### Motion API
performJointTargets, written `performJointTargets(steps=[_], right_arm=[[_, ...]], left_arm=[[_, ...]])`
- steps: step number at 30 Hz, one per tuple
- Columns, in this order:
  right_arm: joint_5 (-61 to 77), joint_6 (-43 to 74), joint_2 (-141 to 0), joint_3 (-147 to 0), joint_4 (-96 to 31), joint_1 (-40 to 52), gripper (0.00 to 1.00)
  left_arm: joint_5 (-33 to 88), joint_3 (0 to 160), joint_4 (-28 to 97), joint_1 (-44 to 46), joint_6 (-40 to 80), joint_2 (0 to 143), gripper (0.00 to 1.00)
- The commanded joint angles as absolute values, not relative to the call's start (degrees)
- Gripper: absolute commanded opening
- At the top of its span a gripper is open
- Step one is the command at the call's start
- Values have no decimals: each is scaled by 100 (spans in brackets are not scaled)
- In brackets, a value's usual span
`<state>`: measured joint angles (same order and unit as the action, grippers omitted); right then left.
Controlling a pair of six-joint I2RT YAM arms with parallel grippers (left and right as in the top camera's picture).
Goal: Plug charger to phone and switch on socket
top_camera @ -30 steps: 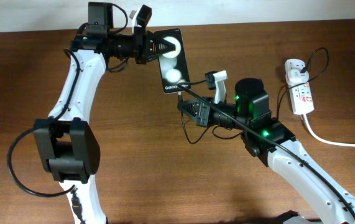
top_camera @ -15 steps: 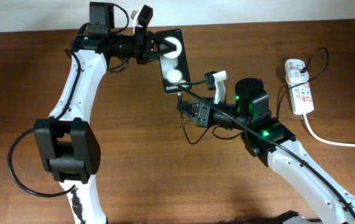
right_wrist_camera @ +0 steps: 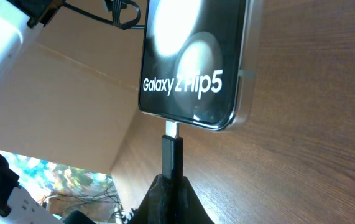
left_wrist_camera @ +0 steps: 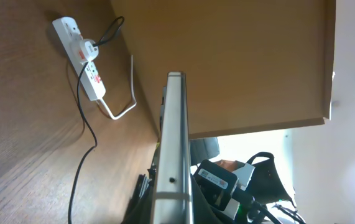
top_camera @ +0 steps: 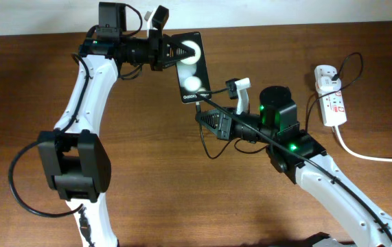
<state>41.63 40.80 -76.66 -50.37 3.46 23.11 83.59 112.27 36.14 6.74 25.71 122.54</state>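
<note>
Brown wood of the table point(top_camera: 147, 171) runs out to its far edge under the pale wall point(top_camera: 264, 10), with broad bare board toward the near side between my two arms. My left arm point(top_camera: 79, 103) rises along the left side and bends across the far edge. My right arm point(top_camera: 319, 171) comes in from the near right corner, so both wrists meet over the middle of the far half and crowd the room there.

Well apart on the right lies the socket point(top_camera: 333, 103), lengthwise toward the far edge, with a white plug block point(top_camera: 326, 74) seated in its far end. Its thick white cord point(top_camera: 367, 155) leaves the near end and sweeps away to the right.

The phone point(top_camera: 192, 68) hangs off the wood, far end pinched in my left gripper point(top_camera: 180, 51), whose fingers are closed on it. The lettered end points at my right wrist. My left wrist camera sees it edge-on.

My right gripper point(right_wrist_camera: 171, 186) is clamped round the charger point(right_wrist_camera: 171, 152), its connector standing straight up from the fingers. The metal tip meets the middle of the phone's lower edge, just under the lettering. I cannot tell how deep it sits.
</note>
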Motion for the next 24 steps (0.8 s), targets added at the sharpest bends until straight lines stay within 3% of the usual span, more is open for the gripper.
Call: performJointTargets(steps=[1,24], right_arm=[[4132,4099,-7666,-5004,381,2274,4],[3824,3922,-7666,-5004,392,2274,4]], left_arm=[[8571,11233,3601,725,2469,12064,0],[8571,11233,3601,725,2469,12064,0]])
